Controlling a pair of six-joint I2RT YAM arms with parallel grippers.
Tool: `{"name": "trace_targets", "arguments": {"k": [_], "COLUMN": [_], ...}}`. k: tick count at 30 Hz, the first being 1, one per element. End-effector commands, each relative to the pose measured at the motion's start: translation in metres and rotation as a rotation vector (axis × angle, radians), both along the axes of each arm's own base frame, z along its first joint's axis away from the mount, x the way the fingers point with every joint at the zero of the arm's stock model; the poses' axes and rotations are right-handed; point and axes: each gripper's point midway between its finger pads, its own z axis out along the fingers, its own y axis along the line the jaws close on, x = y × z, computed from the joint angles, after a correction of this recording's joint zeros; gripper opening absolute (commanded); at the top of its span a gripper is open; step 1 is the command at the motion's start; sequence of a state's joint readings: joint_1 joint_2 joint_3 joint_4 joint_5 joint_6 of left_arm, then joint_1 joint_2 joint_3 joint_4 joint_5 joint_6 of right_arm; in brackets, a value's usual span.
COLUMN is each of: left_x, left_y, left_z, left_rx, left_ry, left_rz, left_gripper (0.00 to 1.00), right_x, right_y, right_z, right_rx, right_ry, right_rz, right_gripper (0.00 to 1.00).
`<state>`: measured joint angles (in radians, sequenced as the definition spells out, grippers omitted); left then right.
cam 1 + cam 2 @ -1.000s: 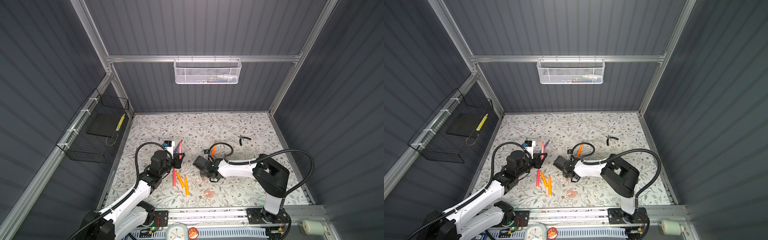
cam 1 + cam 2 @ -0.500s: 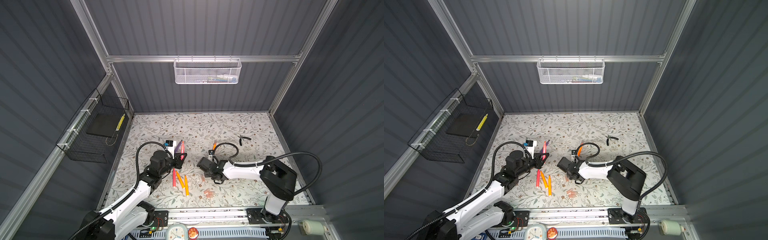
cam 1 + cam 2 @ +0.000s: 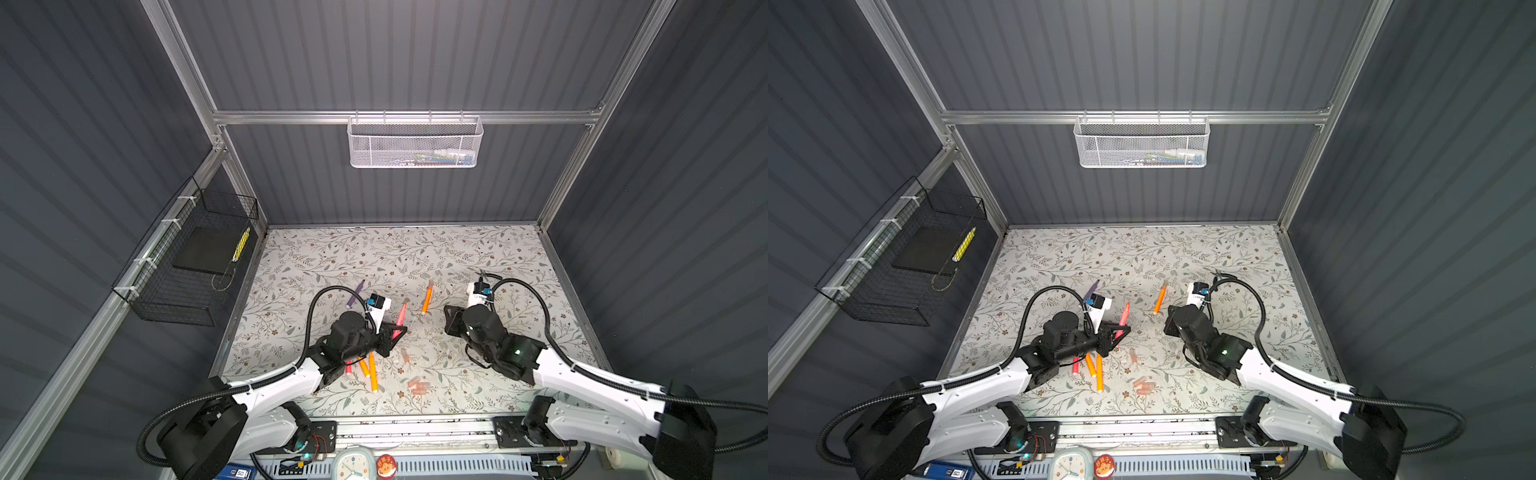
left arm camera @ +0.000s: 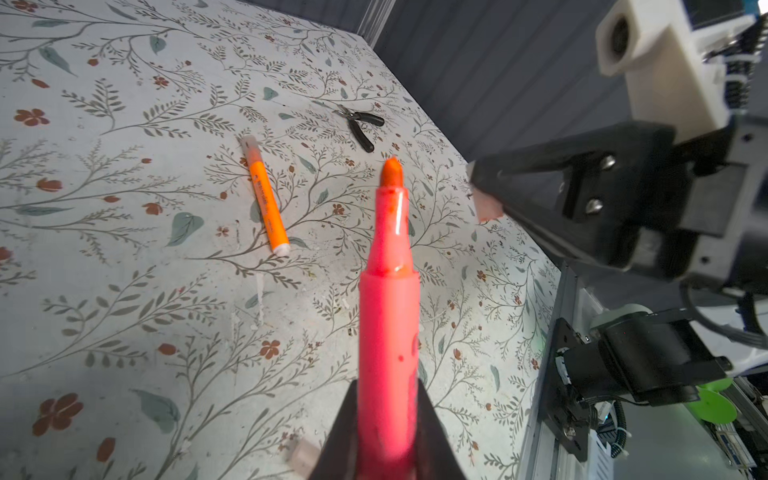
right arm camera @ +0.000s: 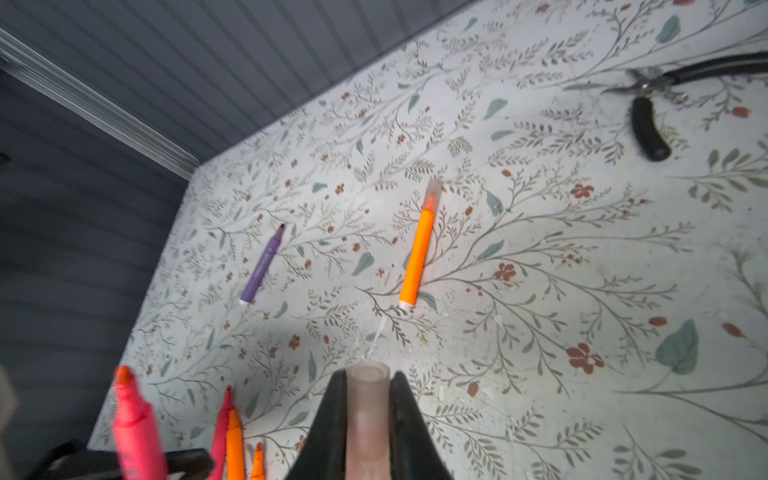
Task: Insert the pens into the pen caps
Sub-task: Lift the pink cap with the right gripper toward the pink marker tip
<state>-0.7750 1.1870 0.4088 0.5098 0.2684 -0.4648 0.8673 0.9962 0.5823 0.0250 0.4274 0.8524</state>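
Clamping a red-pink pen [image 4: 388, 332] by its barrel, the left fingers [image 4: 343, 440] are closed tight on it, with the bare orange-tinted tip pointing up and away, clear of the tabletop [image 3: 374, 257]. In both top views this pen [image 3: 400, 316] [image 3: 1123, 316] stands tilted above the black left fingers [image 3: 388, 334], raised off the floral surface.

The right fingers [image 5: 332, 424] are closed around a translucent pinkish cap [image 5: 368, 407], whose open mouth faces outward. From the left wrist view the same cap [image 4: 484, 208] shows as a pale stub at the end of the black right fingers, to one side of the pen's tip and apart from it.

An orange pen [image 3: 427, 297] [image 5: 417, 253] lies flat between the two arms, farther back, with a cloudy cap already over its tip. A purple pen [image 3: 356, 293] [image 5: 262, 266] lies uncapped behind the left arm. Another red-pink pen [image 3: 348, 368] and two orange pens [image 3: 372, 374] lie together, partly under the left wrist. One loose cap [image 3: 404, 355] lies near them, and a small cluster of caps [image 3: 417, 384] lies closer to the front rail. Black-handled pliers [image 4: 359, 124] lie near the back right.
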Motion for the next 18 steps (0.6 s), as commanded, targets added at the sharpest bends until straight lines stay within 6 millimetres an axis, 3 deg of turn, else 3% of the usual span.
{"name": "trace_targets", "arguments": {"k": [1,8,18], "left_x": [0.005,0.006,0.002], "left_y": [-0.016,-0.026,-0.028], "left_z": [0.025,0.027,0.028], "left_rx": [-0.09,-0.125,-0.124], "left_ry": [-0.057,-0.046,-0.045], "left_rz": [-0.032,-0.055,-0.074], "left_gripper": [0.0,0.0,0.0], "right_x": [0.002,0.006,0.023], "right_y": [-0.004,0.004,0.061], "right_z": [0.026,0.069,0.087], "right_rx": [0.096,0.255,0.362], "right_ry": [-0.094,-0.244,-0.24], "right_rz": [-0.014,0.034,0.191], "right_gripper": [0.0,0.0,0.0]}}
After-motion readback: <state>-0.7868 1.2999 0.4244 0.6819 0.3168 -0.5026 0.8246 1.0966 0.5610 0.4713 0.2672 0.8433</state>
